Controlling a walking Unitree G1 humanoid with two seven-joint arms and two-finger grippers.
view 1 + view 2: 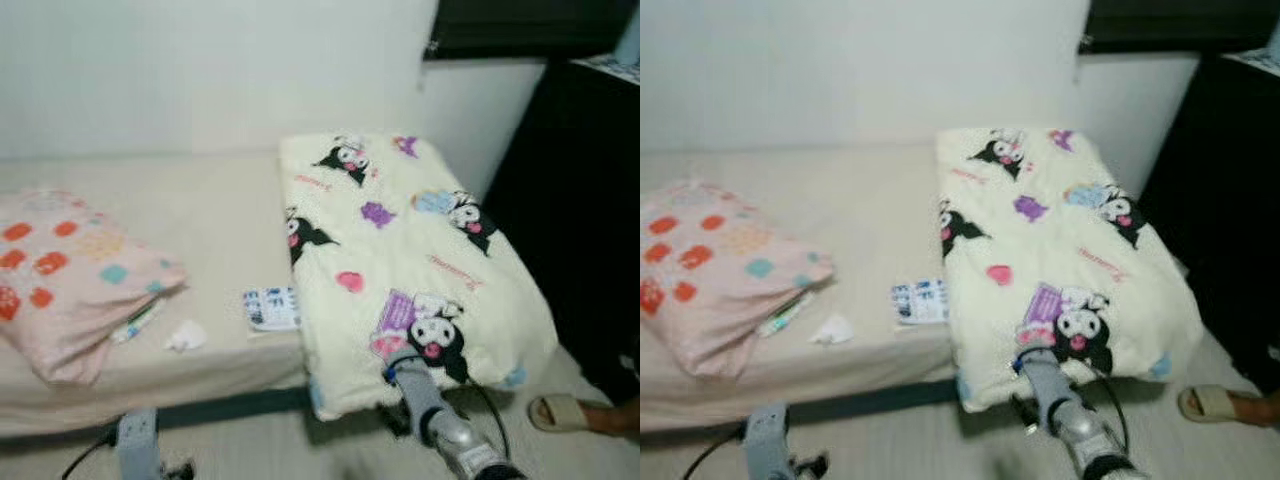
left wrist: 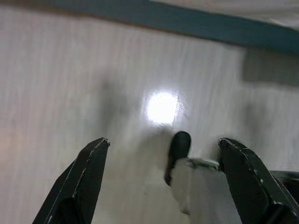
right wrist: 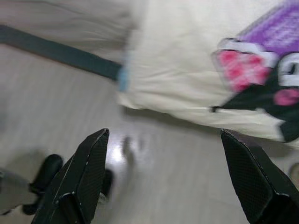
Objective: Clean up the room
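Both tools, left tool (image 2: 161, 177) and right tool (image 3: 163, 172), hang spread apart over the floor (image 2: 70, 84); at one o'clock the quilt (image 1: 400, 260), likely soft, bulky and light, overhangs the bed (image 1: 200, 220); best pinched at its near edge; white wall (image 1: 200, 70) beyond.

The bed (image 1: 200, 220) is bare in the middle. A folded quilt (image 1: 410, 270) covers its right end and overhangs the front edge; a pink pillow (image 1: 70, 275) blocks its left end. A tissue (image 1: 185, 337) and a packet (image 1: 272, 308) lie near the front edge.
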